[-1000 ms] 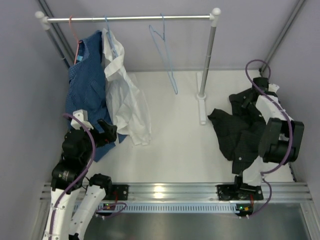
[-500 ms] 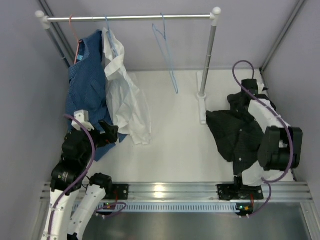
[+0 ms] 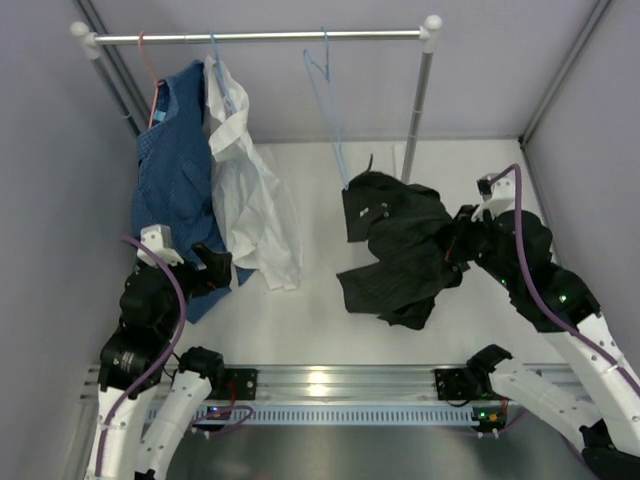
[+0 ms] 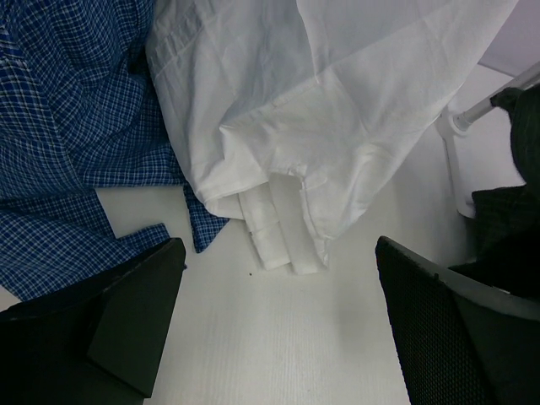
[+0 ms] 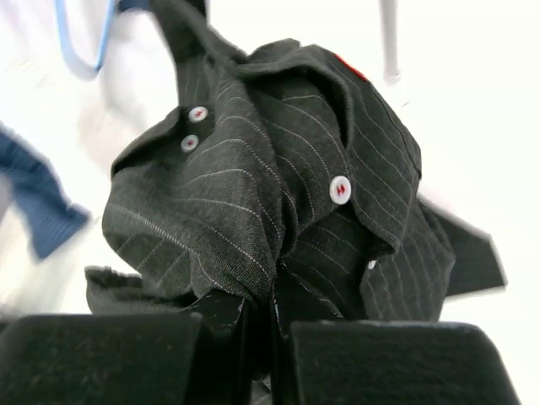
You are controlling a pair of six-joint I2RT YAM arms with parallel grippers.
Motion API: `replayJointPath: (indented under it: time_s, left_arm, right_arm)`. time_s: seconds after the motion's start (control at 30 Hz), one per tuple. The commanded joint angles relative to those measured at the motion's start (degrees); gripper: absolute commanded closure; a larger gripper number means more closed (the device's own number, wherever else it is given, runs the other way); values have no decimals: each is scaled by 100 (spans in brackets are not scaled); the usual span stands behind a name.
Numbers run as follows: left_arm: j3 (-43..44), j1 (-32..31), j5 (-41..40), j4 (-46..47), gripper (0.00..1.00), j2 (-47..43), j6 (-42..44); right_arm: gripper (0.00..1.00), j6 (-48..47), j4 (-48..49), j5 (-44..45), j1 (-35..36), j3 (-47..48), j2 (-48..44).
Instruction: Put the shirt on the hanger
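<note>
The black pinstriped shirt hangs bunched in mid-air over the middle of the table, pinched at its right side by my right gripper, which is shut on the cloth. In the right wrist view the shirt fills the frame, with white buttons showing, its fabric clamped between the fingers of the right gripper. The thin light-blue hanger hangs from the rail just above and left of the shirt; a corner of the hanger shows at the upper left. My left gripper stands open near the hanging garments, and in its wrist view the left gripper holds nothing.
A blue checked garment on an orange-red hanger and a white shirt on another light-blue hanger hang at the rail's left end. The rail's right post and its foot stand behind the shirt. Grey walls close in both sides.
My right gripper has shut on the shirt, lifted it off the table at the right and carried it left toward the hanger. The left arm has barely moved.
</note>
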Motion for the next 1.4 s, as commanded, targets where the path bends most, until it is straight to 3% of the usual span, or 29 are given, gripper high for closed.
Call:
replayJointPath:
  time_s: [0.0, 0.1, 0.2, 0.23, 0.27, 0.3, 0.4, 0.57, 0.8, 0.9, 0.93, 1.0, 1.13, 1.37]
  left_arm:
    - [-30, -21, -172, 343, 2, -81, -32]
    - [-30, -21, -242, 334, 2, -64, -32]
    - [-21, -21, -277, 343, 2, 15, -41]
    - [-21, -21, -277, 334, 2, 33, -49]
    - [-21, -21, -295, 334, 2, 59, -41]
    - [-21, -21, -295, 334, 2, 77, -49]
    - [-21, -21, -312, 343, 2, 94, -58]
    - [-30, -21, -339, 343, 2, 94, -67]
    - [-30, -21, -356, 334, 2, 94, -67]
    - [-30, -21, -348, 334, 2, 103, -67]
    - [-30, -21, -348, 343, 2, 112, -67]
    - [-30, -21, -365, 343, 2, 121, -76]
    - [-21, -21, -392, 325, 2, 94, -76]
    - [-39, -21, -365, 334, 2, 51, -76]
  right_arm:
    - [100, 435, -351, -671, 374, -633, -365]
    - [100, 971, 368, -988, 796, -1863, -533]
    - [97, 1648, 1125, -629, 1638, -2910, -489]
    - [88, 1789, 1545, -480, 1876, -3094, -454]
    - [60, 1990, 1671, -191, 2322, -3288, -297]
    - [50, 2079, 1725, -14, 2518, -3298, -183]
    - [30, 2045, 1656, 382, 2924, -3123, 38]
    - [12, 1642, 981, 883, 2819, -2632, -496]
    - [9, 456, 197, 665, 2608, -1717, -543]
    - [9, -220, 737, -202, 2608, -1374, 1]
    - [9, -623, 924, -919, 2616, -1200, 221]
    - [9, -915, 1188, -1129, 2809, -970, 1028]
    - [10, -1696, 1320, 607, 3328, -180, 2540]
    - [16, -2568, 2050, 1550, 3556, 375, 4816]
